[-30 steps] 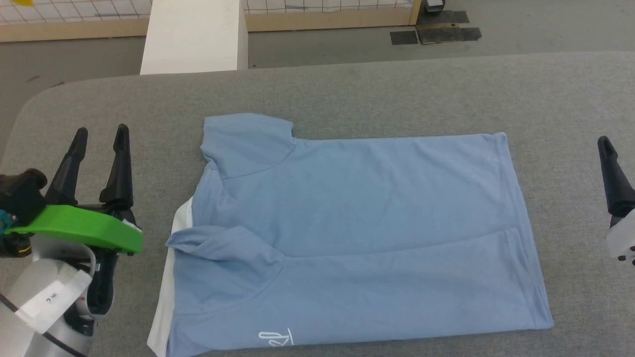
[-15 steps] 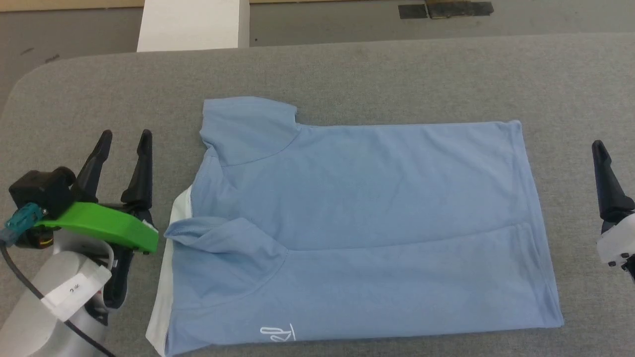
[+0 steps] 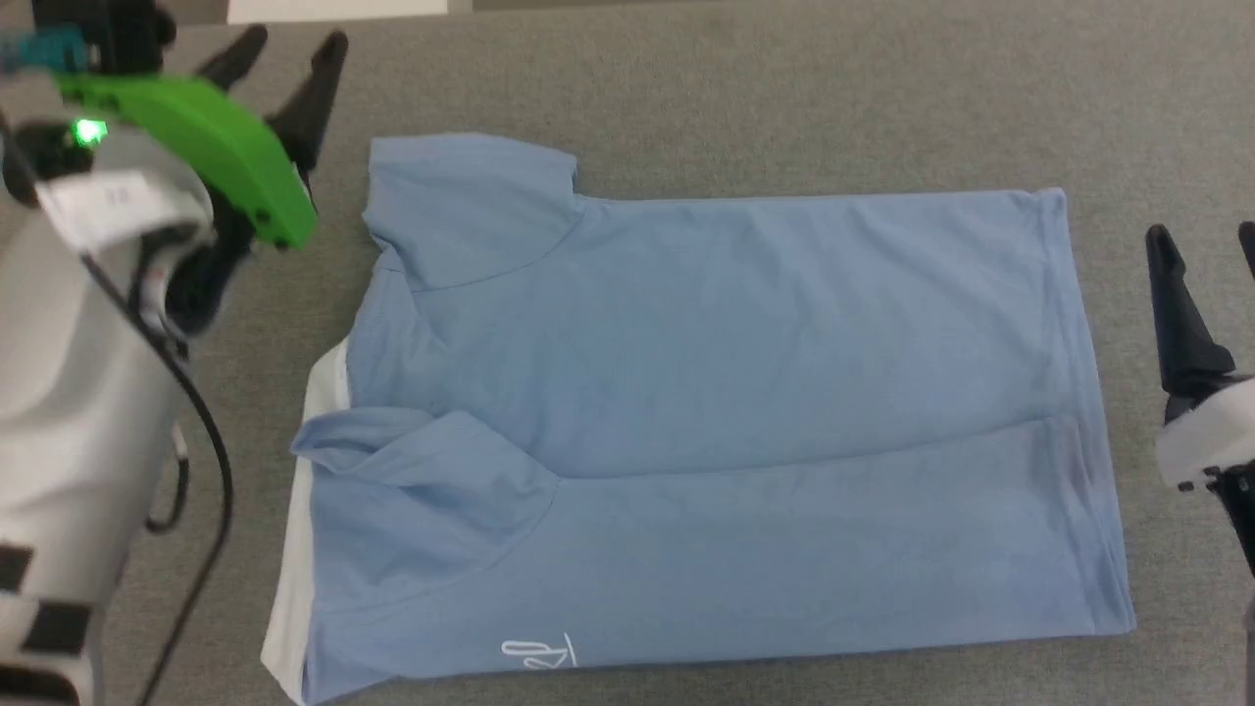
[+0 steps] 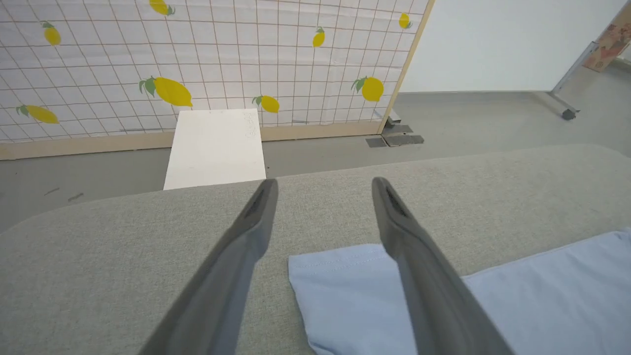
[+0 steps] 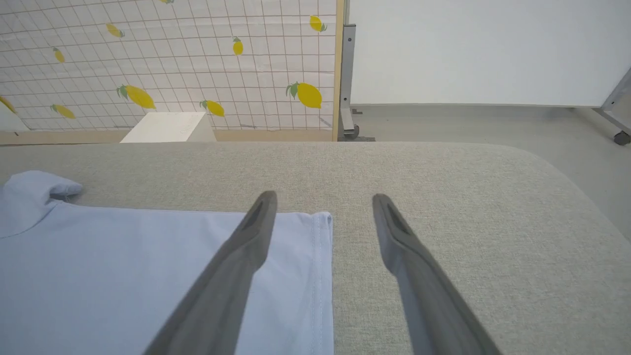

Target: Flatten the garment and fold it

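Observation:
The garment, a light blue polo shirt, lies flat on the grey table with its white collar to the left and its hem to the right. The near sleeve is folded onto the body, and a white logo shows at the near edge. My left gripper hovers open just left of the far sleeve, which lies under its right finger in the left wrist view. My right gripper is open off the hem's far corner. Both hold nothing.
A white box stands on the floor past the table's far edge, in front of a lemon-patterned tiled wall. A metal post on a castor stands further right. Bare grey table surrounds the shirt on all sides.
The head camera has tilted down, so the whole picture has shifted up. My left gripper has moved away from me, from beside the collar to beside the far sleeve. The shirt has not moved.

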You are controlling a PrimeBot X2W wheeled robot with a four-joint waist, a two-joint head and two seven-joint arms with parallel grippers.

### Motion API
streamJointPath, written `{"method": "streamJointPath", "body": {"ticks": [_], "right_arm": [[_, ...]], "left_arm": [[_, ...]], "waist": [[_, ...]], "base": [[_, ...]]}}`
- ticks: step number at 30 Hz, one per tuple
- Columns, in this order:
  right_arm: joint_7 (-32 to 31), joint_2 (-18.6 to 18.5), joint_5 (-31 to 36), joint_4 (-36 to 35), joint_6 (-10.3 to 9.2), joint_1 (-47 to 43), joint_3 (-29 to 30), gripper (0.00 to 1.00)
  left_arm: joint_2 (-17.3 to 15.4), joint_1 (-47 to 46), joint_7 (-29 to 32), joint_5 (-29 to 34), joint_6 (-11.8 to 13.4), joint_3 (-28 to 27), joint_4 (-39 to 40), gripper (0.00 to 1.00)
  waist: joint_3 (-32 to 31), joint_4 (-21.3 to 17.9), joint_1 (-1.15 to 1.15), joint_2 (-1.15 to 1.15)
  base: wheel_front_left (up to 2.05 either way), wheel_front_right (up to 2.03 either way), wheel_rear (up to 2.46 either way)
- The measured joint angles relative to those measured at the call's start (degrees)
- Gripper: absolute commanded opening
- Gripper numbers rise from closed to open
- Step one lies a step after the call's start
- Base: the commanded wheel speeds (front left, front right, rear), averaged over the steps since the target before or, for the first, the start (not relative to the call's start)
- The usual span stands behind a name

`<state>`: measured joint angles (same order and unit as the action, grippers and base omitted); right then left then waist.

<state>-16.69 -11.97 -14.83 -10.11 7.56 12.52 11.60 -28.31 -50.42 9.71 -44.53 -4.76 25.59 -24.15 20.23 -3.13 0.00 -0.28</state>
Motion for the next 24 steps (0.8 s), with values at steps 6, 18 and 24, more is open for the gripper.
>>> {"method": "streamJointPath", "body": {"ticks": [6, 18, 24], "right_arm": [[-0.4, 2.0, 1.2, -2.0, 0.01, 1.1, -1.6, 1.00], [0.6, 4.5, 2.2, -3.3, 0.01, 1.2, -0.2, 1.00], [0.9, 4.9, 2.4, -3.5, 0.01, 1.1, 0.4, 1.00]], "left_arm": [[-0.7, -11.3, 18.7, -0.1, 0.4, 4.2, -9.0, 1.00], [-3.7, -15.5, 39.6, 3.5, 4.4, 11.2, -11.7, 1.00], [-4.6, -16.1, 45.5, 2.0, 4.4, 11.1, -9.4, 0.09]], "waist": [[4.1, -1.7, 0.00, 0.00], [10.8, -6.1, 0.00, 0.00], [12.4, -6.6, 0.00, 0.00]], "base": [[0.00, 0.00, 0.00], [0.00, 0.00, 0.00], [0.00, 0.00, 0.00]]}}
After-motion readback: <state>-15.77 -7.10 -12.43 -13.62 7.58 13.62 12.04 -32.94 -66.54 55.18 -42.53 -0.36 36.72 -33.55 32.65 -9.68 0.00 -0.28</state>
